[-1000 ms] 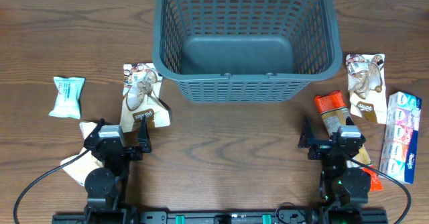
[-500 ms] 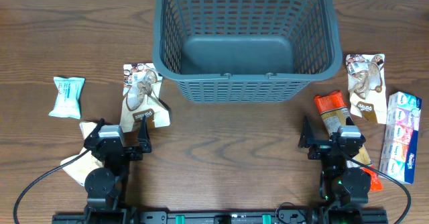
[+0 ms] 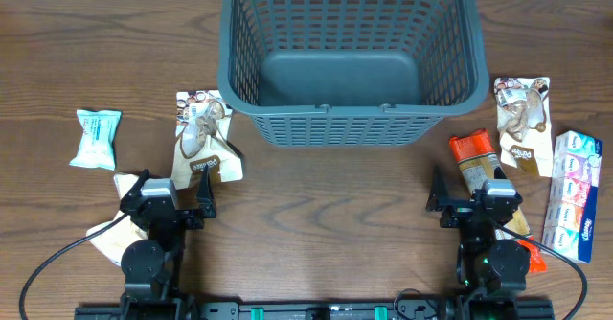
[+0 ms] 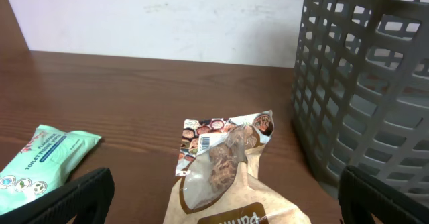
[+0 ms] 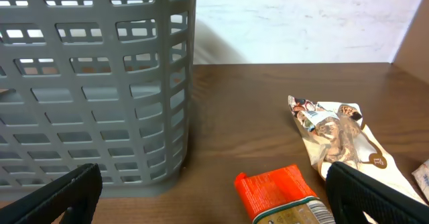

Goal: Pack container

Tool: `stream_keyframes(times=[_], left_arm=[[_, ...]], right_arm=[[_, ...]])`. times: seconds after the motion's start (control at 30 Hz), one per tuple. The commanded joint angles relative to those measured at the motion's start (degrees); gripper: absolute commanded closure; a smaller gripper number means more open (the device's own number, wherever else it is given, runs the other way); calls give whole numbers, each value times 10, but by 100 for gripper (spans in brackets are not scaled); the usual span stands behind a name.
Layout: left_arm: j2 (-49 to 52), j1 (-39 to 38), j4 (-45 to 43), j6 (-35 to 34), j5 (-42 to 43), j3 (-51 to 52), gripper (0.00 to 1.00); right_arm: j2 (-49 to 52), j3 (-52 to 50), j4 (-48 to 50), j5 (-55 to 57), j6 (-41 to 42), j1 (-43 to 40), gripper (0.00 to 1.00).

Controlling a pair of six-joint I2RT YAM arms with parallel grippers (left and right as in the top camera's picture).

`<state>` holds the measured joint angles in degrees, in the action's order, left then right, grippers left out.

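The large dark grey basket (image 3: 350, 57) stands empty at the back centre of the table; its lattice wall shows in the left wrist view (image 4: 365, 83) and the right wrist view (image 5: 94, 83). My left gripper (image 3: 175, 197) is open and empty at the front left, a brown snack pouch (image 3: 203, 138) just ahead of it, also in the left wrist view (image 4: 224, 167). My right gripper (image 3: 471, 195) is open and empty at the front right, close by an orange-topped packet (image 3: 476, 162), which also shows in the right wrist view (image 5: 281, 194).
A mint packet (image 3: 97, 138) lies at the far left, a pale packet (image 3: 113, 215) beside the left arm. A second brown pouch (image 3: 522, 124) and a tissue pack (image 3: 573, 195) lie at the right. An orange item (image 3: 530, 258) lies by the right arm.
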<state>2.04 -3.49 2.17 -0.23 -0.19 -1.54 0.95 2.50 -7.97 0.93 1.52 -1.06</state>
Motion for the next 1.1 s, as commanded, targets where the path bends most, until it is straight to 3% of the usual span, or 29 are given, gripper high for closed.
stream_keyframes(times=[0.0,0.77,1.07], left_arm=[[1,-1,20,-5,-4,13,1],[1,-1,20,-5,-4,13,1],[1,-1,20,-5,-5,13,1]], right_arm=[[-6,-4,-1,1,8,-4,1],[-6,-2,14,28,36,-6,1],[42,106,-43,26,17,-56,1]])
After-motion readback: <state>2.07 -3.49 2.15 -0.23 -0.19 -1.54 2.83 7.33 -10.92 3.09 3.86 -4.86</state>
